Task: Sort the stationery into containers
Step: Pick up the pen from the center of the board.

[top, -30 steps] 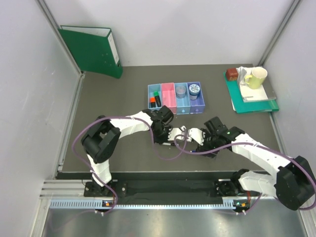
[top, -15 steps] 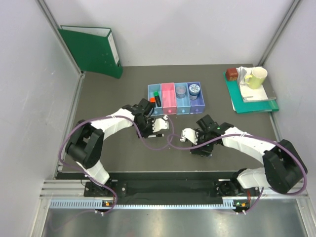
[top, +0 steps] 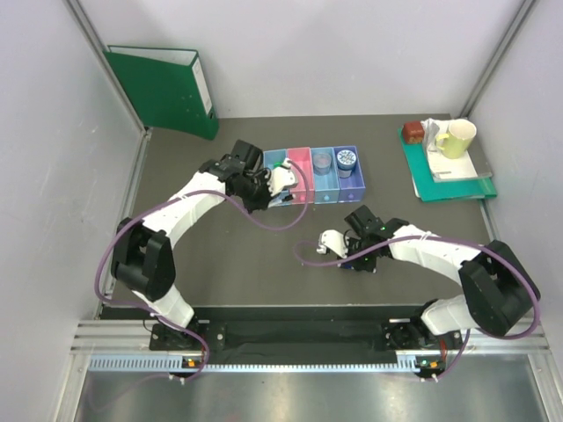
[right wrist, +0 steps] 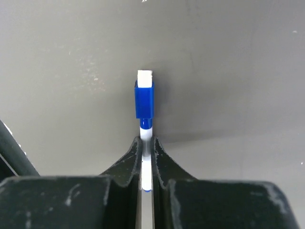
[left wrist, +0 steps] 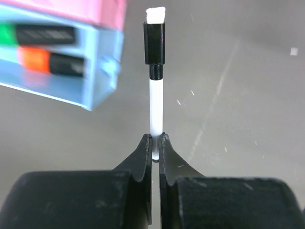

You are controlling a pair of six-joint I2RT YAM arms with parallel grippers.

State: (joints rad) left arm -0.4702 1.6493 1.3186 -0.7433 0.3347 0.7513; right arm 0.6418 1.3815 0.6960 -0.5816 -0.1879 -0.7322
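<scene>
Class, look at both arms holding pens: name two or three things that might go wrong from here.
The left pincer pinches the black-capped pen by its tips alone, with most of the pen sticking out; it might pivot or slip. Its cap appears close to the light blue bin and could knock the wall. The right pincer grips the blue-capped pen just as thinly; it may drop.

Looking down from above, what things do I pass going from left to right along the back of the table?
green binder → light blue bin → pink bin → blue bin → purple bin → brown block → yellow-green mug
</scene>
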